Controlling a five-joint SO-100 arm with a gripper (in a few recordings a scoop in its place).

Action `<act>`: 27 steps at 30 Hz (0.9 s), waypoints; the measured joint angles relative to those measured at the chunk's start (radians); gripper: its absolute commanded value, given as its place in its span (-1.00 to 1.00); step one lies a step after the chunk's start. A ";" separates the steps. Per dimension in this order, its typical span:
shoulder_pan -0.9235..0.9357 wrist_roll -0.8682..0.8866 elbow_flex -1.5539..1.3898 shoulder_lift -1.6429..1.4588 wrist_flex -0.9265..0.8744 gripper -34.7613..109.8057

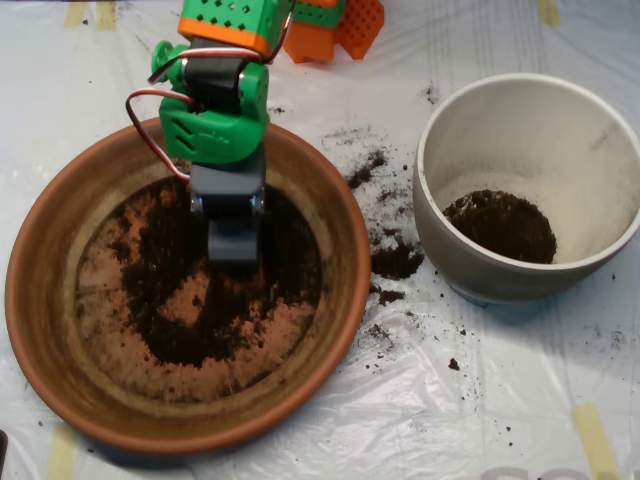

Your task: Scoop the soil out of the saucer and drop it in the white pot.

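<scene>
Soil (215, 290) lies in a thin, broken layer on the floor of the saucer (60, 330), with bare orange patches between the dark parts, mostly on the left and lower side. The saucer takes the left half of the overhead view and sits on a white plastic sheet (480, 400) that is wrinkled and fixed with strips of yellowish tape (597, 435).

The scoop (234, 225) points down into the saucer, in its upper middle part, and its grey tip touches the soil. Its two shells appear pressed together, with no gap visible between them from above; whether there is soil inside them cannot be seen. Above the scoop is the green arm (212, 110) with a red and white cable (150, 120) that loops on its left side, and orange parts (335, 25) are at the top edge.

The white pot (440, 130) stands on the right, apart from the saucer. A small dark heap of soil (500, 225) rests on its bottom, toward the lower left of the inside.

Spilled soil (395, 262) is scattered on the sheet between the saucer and the pot, with the biggest clump just beside the lower left wall of the pot, and some small crumbs further below.
</scene>
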State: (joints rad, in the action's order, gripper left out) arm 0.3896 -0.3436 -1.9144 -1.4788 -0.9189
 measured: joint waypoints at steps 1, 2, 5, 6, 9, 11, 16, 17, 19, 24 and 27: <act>0.000 0.000 0.000 0.000 0.008 -0.53; 0.000 0.005 0.000 0.000 0.011 -0.53; 0.000 0.034 -0.002 -0.034 0.018 -0.53; -0.002 0.043 -0.002 -0.055 0.015 -0.53; -0.032 0.060 -0.002 -0.141 -0.023 -0.53; -0.063 0.075 0.011 -0.199 -0.083 -0.53; -0.161 0.094 0.091 -0.331 -0.242 -0.53; -0.184 0.094 0.103 -0.360 -0.267 -0.53; -0.230 0.101 0.135 -0.411 -0.319 -0.53; -0.325 0.114 0.235 -0.495 -0.437 -0.53; -0.374 0.117 0.298 -0.511 -0.492 -0.53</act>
State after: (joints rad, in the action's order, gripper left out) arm 0.0153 -0.2270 -1.6168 -1.9896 -1.4113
